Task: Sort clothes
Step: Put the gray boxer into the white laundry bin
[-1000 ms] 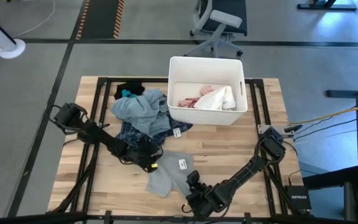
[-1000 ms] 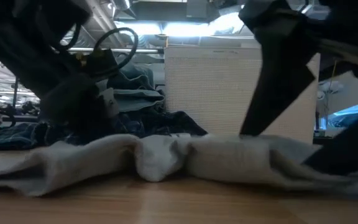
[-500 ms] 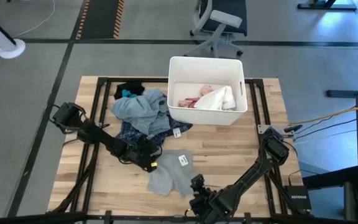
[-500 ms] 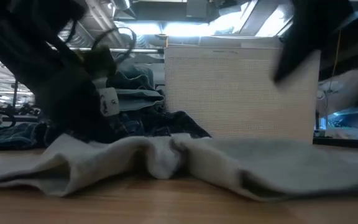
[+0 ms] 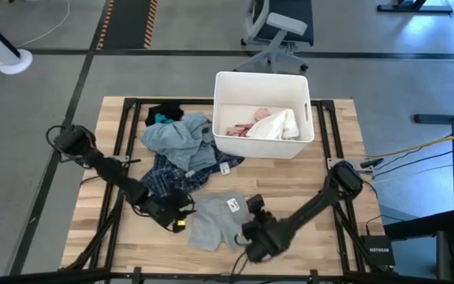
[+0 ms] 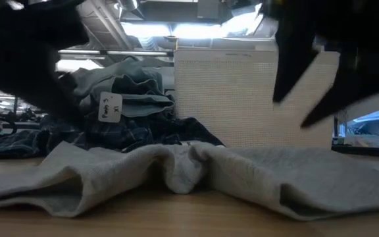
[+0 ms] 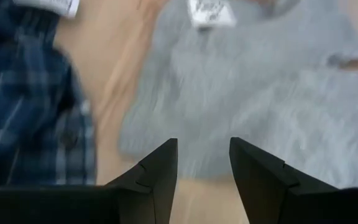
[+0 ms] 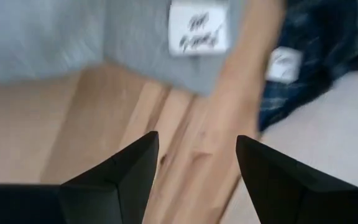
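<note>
A grey garment with a white tag lies spread flat on the wood table near the near edge; it also shows in the low view. My left gripper is open over its left edge. My right gripper is open by its right edge, over bare wood just short of the tag. A pile of light blue-grey, dark plaid, teal and black garments lies at the far left. Pink and white garments lie in the bin.
The white plastic bin stands at the far middle of the table and rises behind the garment in the low view. The plaid garment's tagged edge lies against the bin's near left corner. Bare wood lies between the bin and the grey garment.
My right gripper has come from the table's near edge toward the far side, up to the grey garment's right edge. My left gripper has drawn a little toward the near left, off the plaid pile's edge to the grey garment's left edge.
</note>
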